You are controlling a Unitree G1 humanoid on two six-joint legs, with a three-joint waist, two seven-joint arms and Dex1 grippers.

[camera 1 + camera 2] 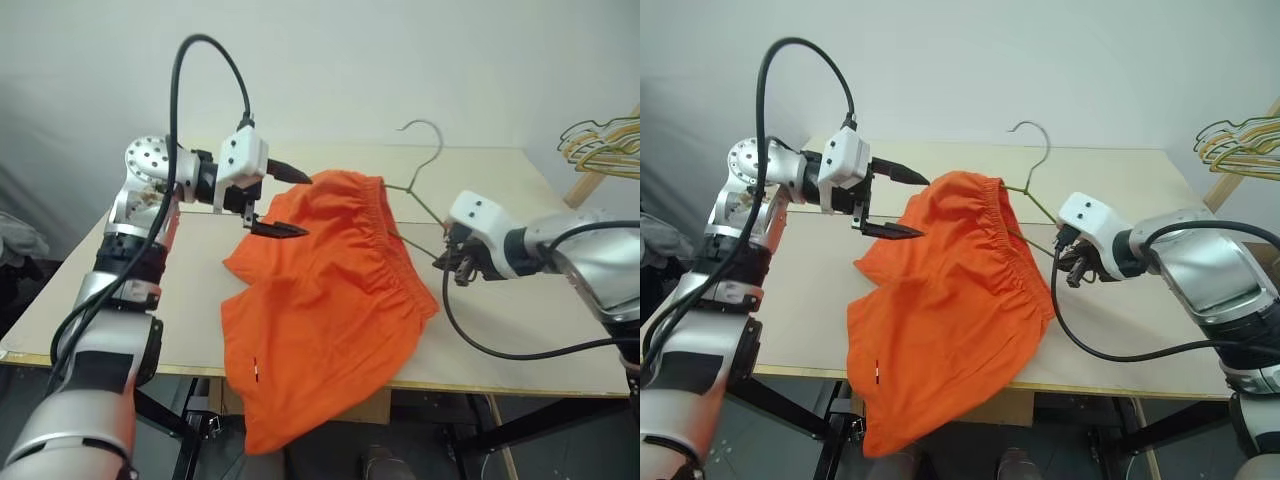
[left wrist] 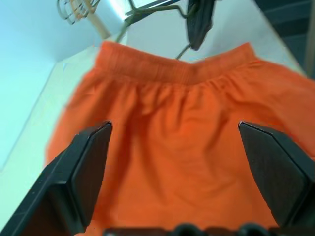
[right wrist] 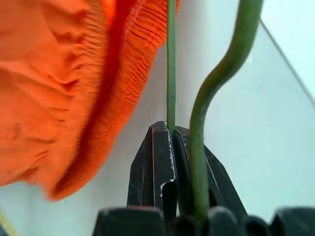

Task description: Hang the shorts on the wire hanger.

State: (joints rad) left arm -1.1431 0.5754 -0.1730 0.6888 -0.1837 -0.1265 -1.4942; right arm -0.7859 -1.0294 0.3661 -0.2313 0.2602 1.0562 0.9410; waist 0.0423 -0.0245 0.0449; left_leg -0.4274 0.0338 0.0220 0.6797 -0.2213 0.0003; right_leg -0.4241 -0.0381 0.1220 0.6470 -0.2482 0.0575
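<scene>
While the right gripper [image 1: 455,262] is clamped on the wire hanger [image 1: 420,172], the shorts [image 1: 325,300] still lie mostly on the table [image 1: 500,330] — the left gripper [image 1: 282,200], fingers apart, holds nothing — so some work seems left.

Both arms are silver-grey metal with black joint bands, white boxy wrist housings, thick black looping cables, a perforated round left elbow disc and black pointed claw fingers [image 1: 277,229].

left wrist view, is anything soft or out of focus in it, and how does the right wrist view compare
Left wrist view: the shorts look soft, the black fingers somewhat crisper. Right wrist view: the wire hanger and waistband gathers are sharp, the nearest fabric smeared.
</scene>
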